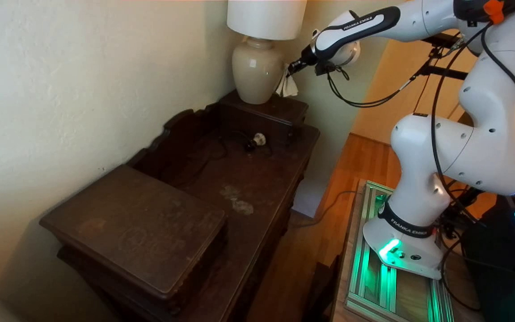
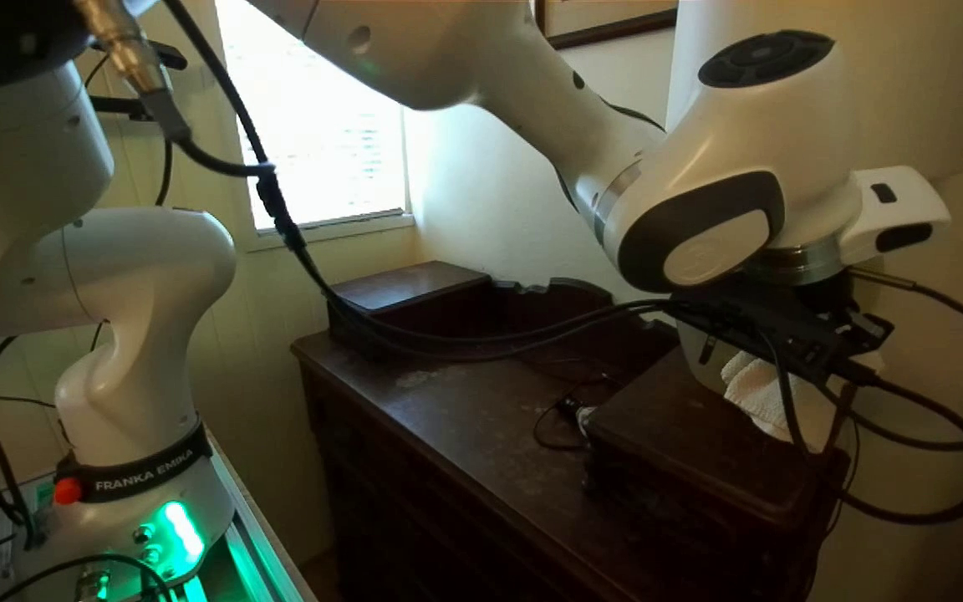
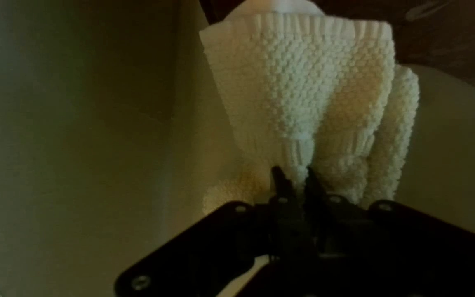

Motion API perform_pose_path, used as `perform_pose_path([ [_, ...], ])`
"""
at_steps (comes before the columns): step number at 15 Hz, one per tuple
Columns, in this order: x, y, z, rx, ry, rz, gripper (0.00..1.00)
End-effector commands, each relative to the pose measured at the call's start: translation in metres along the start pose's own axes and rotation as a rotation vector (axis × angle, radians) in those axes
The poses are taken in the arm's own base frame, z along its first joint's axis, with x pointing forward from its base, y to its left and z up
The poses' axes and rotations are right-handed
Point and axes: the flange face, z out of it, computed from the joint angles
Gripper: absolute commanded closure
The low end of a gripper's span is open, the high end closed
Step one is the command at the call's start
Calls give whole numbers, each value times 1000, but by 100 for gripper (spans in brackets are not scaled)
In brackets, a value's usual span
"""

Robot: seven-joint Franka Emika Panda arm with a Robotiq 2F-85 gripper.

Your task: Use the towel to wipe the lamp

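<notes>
Wrist view: the gripper (image 3: 295, 176) is holding a cream towel (image 3: 295, 78), its fingers (image 3: 279, 181) pinching the gathered cloth while the loose part is fanning out past the tips. In both exterior views the towel is hanging just beside the round body of the lamp (image 1: 257, 67); whether the two are touching, I am unable to tell. The lamp, topped with a white shade (image 1: 266, 18), is standing upright on a raised box (image 1: 284, 108) at one end of a dark dresser (image 1: 257, 179). A companion box (image 1: 132, 228) is sitting at the opposite end. Between them, the worn top is showing pale blotches (image 1: 242, 207), and a white-ended cord (image 1: 258, 140) is lying near the lamp's box. The dresser is backing onto a pale wall (image 1: 83, 89), and a wooden floor (image 1: 369, 154) is running alongside. In an exterior view, a bright window (image 2: 323, 142) is glowing and a picture frame (image 2: 611, 31) is hanging on the wall.
</notes>
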Motion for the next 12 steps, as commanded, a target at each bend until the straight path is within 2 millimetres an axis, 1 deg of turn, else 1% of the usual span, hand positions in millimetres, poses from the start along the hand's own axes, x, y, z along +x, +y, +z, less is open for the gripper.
perform_pose_path([
  [1,-2,3,20,16,-24,34,97],
  [4,-8,2,31,19,-49,50,97],
  [7,-10,2,32,17,-54,54,97],
  [10,-2,0,18,15,-26,38,97],
  [12,6,-7,6,12,10,13,97],
])
